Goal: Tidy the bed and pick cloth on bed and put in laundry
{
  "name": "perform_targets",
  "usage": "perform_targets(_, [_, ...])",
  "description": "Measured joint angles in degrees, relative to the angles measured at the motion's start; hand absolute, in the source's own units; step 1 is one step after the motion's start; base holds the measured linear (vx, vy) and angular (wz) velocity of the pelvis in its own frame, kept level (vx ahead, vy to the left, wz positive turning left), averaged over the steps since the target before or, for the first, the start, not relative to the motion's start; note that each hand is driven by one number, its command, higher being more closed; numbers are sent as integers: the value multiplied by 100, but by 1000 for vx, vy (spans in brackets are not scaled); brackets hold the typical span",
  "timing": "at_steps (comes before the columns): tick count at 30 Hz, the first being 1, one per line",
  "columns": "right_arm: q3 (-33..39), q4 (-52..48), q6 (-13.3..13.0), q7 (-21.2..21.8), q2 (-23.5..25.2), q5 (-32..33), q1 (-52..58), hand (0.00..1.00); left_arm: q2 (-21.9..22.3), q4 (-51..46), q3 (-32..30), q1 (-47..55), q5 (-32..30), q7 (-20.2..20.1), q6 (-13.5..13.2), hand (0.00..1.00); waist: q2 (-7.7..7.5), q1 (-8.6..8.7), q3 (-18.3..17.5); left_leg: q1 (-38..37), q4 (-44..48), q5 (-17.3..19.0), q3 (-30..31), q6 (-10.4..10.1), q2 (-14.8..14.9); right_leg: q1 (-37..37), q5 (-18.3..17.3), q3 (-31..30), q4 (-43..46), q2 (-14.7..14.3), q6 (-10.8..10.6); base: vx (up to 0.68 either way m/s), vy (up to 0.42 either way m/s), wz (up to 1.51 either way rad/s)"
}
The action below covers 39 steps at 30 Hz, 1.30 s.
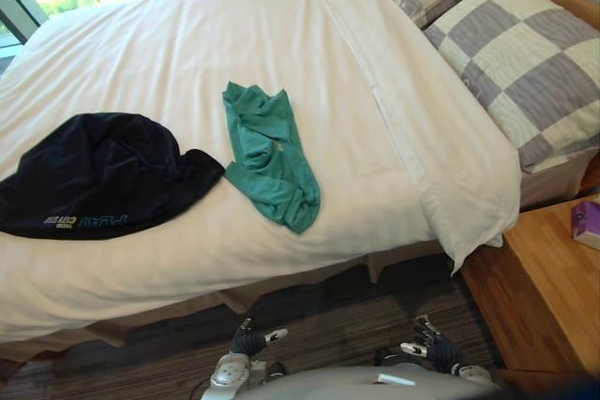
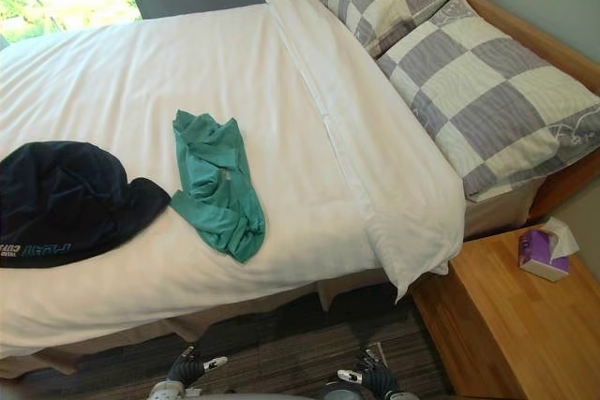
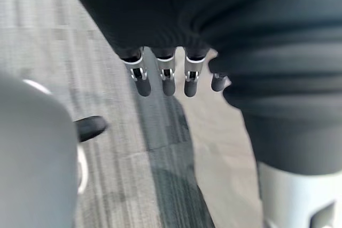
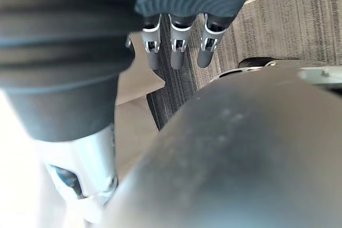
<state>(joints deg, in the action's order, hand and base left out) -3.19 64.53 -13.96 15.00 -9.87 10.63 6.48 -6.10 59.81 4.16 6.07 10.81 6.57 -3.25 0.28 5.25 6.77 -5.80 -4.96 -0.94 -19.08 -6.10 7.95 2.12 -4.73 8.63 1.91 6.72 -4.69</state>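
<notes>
At the far left of the bed (image 1: 187, 44) we see a dark navy cloth (image 1: 94, 175) lying crumpled on the white cover, close to the near edge. Below it, over the striped carpet (image 1: 347, 316) in front of the bed, our left hand (image 1: 248, 338) hangs with its fingers (image 3: 166, 78) straight and relaxed, holding nothing. Just right of the navy cloth, touching its edge, a green cloth (image 1: 270, 156) lies bunched in a long strip on the cover. Further right, our right hand (image 1: 436, 351) hangs low over the carpet, its fingers (image 4: 179, 49) loose and empty too. A folded white band (image 1: 412, 119) of bedding runs across the bed, and beyond it two grey-checked pillows (image 1: 534, 63) lie side by side. At the far right stands a wooden tabletop (image 1: 544, 297) with a purple tissue box (image 2: 542, 255) on it.
</notes>
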Motion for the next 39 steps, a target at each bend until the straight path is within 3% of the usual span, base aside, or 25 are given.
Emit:
perform_targets(3, [-4, -2, 222, -32, 23, 210, -188, 0, -91, -109, -296, -115, 229, 30, 316, 0, -85, -23, 287, 501, 972, 422, -95, -49, 124, -456, -313, -3, 792, 149, 9, -8, 6, -8])
perform_targets(4, [5, -25, 280, -127, -2, 383, -295, 0, -113, -148, -342, -177, 396, 99, 378, 0, -78, -15, 429, 812, 1457, 550, -170, -114, 232, -812, -506, 10, 1298, 241, 9, -130, -45, -22])
perform_targets(5, [28, -75, 377, -228, -16, 523, -438, 0, -140, -223, -482, -264, 595, 146, 432, 0, -174, -38, 604, 1062, 1927, 708, -284, -121, 332, -1293, -738, 53, 1956, 378, 44, -154, -68, -32])
perform_targets(6, [32, -123, 421, -285, -21, 592, -471, 0, -171, -234, -513, -304, 709, 176, 433, 0, -155, -88, 694, 1150, 2108, 814, -323, -146, 377, -1481, -886, 67, 2245, 427, 109, -145, -103, -45])
perform_targets(7, [53, -204, 454, -415, -7, 613, -484, 0, -229, -231, -549, -376, 905, 265, 442, 0, -240, -155, 762, 1322, 2401, 951, -383, -206, 421, -1860, -1156, 40, 2783, 553, 176, -77, -119, -30])
perform_targets(9, [161, -269, 471, -519, 9, 609, -510, 0, -259, -208, -643, -426, 1089, 259, 435, 0, -345, -114, 861, 1491, 2721, 1092, -343, -270, 459, -2182, -1473, -5, 3333, 706, 331, -31, -193, -6])
perform_targets(10, [303, -342, 473, -607, 52, 586, -554, 0, -240, -230, -723, -475, 1125, 236, 398, 0, -328, -29, 944, 1683, 3196, 1305, -377, 79, 681, -2311, -1581, -27, 3575, 750, 417, 31, -229, 5])
perform_targets(11, [390, -405, 458, -650, 5, 473, -570, 0, -217, -224, -722, -475, 1130, 210, 346, 0, -265, 22, 979, 1732, 3405, 1346, -365, 105, 1071, -2448, -1685, -99, 3803, 763, 397, 51, -163, 1])
perform_targets(12, [435, -418, 425, -652, -30, 417, -554, 0, -216, -193, -757, -452, 1113, 267, 321, 0, -266, 40, 982, 1696, 3395, 1322, -316, 80, 1278, -2532, -1738, -167, 3942, 795, 373, 89, -117, 1])
perform_targets(14, [664, -559, 272, -670, -78, 303, -498, 0, -210, -122, -857, -274, 1148, 252, -6, 0, -170, 109, 981, 1625, 3189, 951, -37, 40, 1894, -2725, -1931, -264, 4436, 983, 81, 87, -6, 13])
perform_targets(16, [800, -565, 181, -665, -131, 121, -493, 0, -180, -95, -910, -195, 1397, 188, -288, 0, -152, 86, 977, 1560, 3111, 823, 104, -10, 2010, -2751, -1983, -280, 4575, 1171, -15, 26, 112, 11])
perform_targets(17, [864, -587, 164, -660, -147, 63, -479, 0, -162, -49, -913, -199, 1489, 144, -339, 0, -130, 69, 964, 1540, 3077, 790, 96, -106, 2001, -2736, -1974, -279, 4556, 1206, -35, -7, 226, 14])
perform_targets(19, [1032, -545, 84, -626, -137, -77, -405, 0, -127, 15, -820, -186, 1564, -137, -396, 0, 53, 70, 874, 1584, 2857, 736, 407, -659, 1776, -2462, -1781, -56, 4212, 1235, -300, -11, 348, 36])
perform_targets(21, [1093, -315, -15, -575, -16, -66, -402, 0, -64, 27, -588, -193, 1507, -169, -350, 0, 150, -35, 777, 1352, 2581, 800, 311, -930, 1550, -2119, -1440, 226, 3690, 1181, -384, -15, 461, 26])
perform_targets(23, [932, -213, -91, -399, 186, -83, -379, 0, -291, -9, -649, -85, 1383, -456, -270, 0, -115, -134, 615, 1168, 2056, 602, 3, -825, 1237, -1689, -862, 431, 2673, 1314, -569, 14, 473, 8])
perform_targets(24, [746, -80, -132, -336, 206, -85, -358, 0, -342, -14, -642, -58, 1213, -665, -195, 0, -217, -216, 515, 831, 1421, 315, -216, -742, 1032, -1339, -513, 867, 2116, 1181, -667, 94, 319, -13])
perform_targets(25, [665, -94, -207, -228, 210, -89, -342, 0, -336, -13, -624, -60, 1158, -721, -173, 0, -217, -217, 513, 694, 1156, 195, -291, -690, 968, -1209, -496, 987, 1925, 1011, -642, 91, 319, -25])
perform_targets(26, [530, -195, -392, 17, 185, -88, -346, 0, -282, -11, -467, -85, 965, -850, -103, 0, -98, -114, 437, 630, 769, 0, -376, -586, 879, -1056, -585, 1025, 1577, 560, -562, 56, 229, -11])
perform_targets(28, [505, -381, -460, 140, 172, -69, -342, 0, -195, -6, -276, -189, 758, -902, -37, 0, -26, 69, 394, 767, 671, -139, -285, -401, 781, -814, -629, 668, 1078, 167, -451, 47, 145, 42])
perform_targets(29, [499, -408, -484, 268, 166, -73, -313, 0, -156, -16, -181, -257, 597, -906, 59, 0, 17, 99, 373, 811, 660, -236, -214, -269, 666, -586, -459, 543, 717, 127, -261, 66, 86, 65])
perform_targets(31, [382, -402, -533, 373, 182, -71, -272, 0, -99, -44, -51, -258, 538, -917, 108, 0, 68, -12, 293, 721, 608, -285, -213, -243, 620, -379, -416, 565, 583, 129, -199, 84, 70, 44])
perform_targets(34, [51, -412, -582, 427, 243, -77, -318, 0, -113, -38, 98, -225, 559, -911, 192, 0, 94, -11, 185, 658, 392, -507, 30, -42, 519, -152, -492, 427, 636, 131, -67, 53, 23, 62])
perform_targets(39, [-440, -330, -587, 284, 253, -83, -382, 0, -130, -47, 145, -108, 948, -925, 128, 0, 110, -185, 88, 660, 274, -626, 171, 47, 426, 6, -506, 573, 628, 172, -53, -22, 10, 37])
